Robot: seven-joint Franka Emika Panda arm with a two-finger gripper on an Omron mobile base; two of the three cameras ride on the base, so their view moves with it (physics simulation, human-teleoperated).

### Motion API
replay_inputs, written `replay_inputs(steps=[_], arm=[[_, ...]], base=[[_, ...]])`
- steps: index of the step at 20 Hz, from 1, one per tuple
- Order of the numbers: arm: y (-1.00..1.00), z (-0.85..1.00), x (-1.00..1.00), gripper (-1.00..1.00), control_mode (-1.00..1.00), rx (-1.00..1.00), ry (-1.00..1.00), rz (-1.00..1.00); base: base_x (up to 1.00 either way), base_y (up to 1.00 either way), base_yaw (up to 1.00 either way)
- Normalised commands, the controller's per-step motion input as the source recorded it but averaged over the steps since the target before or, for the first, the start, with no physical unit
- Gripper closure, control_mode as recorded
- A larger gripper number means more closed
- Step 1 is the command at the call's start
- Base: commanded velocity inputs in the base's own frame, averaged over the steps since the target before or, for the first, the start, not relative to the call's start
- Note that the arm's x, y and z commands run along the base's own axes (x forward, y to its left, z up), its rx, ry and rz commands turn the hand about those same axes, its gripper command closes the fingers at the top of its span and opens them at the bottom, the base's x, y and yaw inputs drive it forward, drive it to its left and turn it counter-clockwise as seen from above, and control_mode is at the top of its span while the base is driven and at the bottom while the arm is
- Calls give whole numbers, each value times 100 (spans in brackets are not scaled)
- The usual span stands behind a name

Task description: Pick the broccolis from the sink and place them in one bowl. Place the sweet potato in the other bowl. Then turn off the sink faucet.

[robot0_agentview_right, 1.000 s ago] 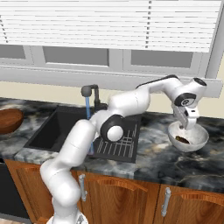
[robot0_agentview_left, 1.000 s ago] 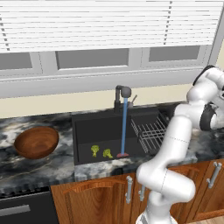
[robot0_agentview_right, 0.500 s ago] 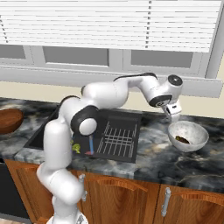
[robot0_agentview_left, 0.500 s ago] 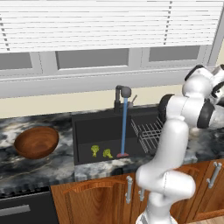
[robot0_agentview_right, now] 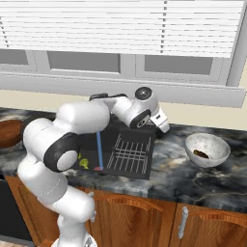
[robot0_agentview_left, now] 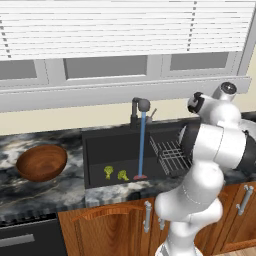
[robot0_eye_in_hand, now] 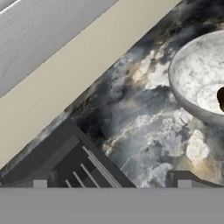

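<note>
Sweet potato [robot0_agentview_right: 201,154] sits in speckled bowl [robot0_agentview_right: 207,149]. Gripper [robot0_agentview_right: 164,126] jaw state unclear. Next: reach broccolis [robot0_agentview_left: 115,173] lower left in sink [robot0_agentview_left: 111,150], avoiding water stream [robot0_agentview_left: 141,145].

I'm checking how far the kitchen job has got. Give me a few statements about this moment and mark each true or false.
1. The sweet potato lies in the grey speckled bowl. True.
2. Both broccolis are in the wooden bowl. False: they lie on the floor of the sink, and the wooden bowl holds nothing.
3. Water runs from the faucet. True.
4. The gripper holds a broccoli. False: nothing shows between its tips; it hangs over the counter between the sink's rack and the grey bowl.
5. The wire rack sits on the counter beside the wooden bowl. False: it lies across the sink's side.
</note>
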Motion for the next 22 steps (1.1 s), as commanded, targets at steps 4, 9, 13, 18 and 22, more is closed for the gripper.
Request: replay_inputs(steps=[4, 9, 13, 18, 22], arm=[[46, 53, -30, -100, -100, -7, 13, 23], [40, 49, -43, -100, -100, 0, 22, 29], [40, 14, -65, -100, -100, 0, 4, 23], [58, 0, -62, -100, -100, 0, 0, 12], [63, 0, -53, -100, -100, -1, 0, 5]], base=[[0, 0, 0], [0, 0, 0], [0, 0, 0], [0, 0, 0], [0, 0, 0]])
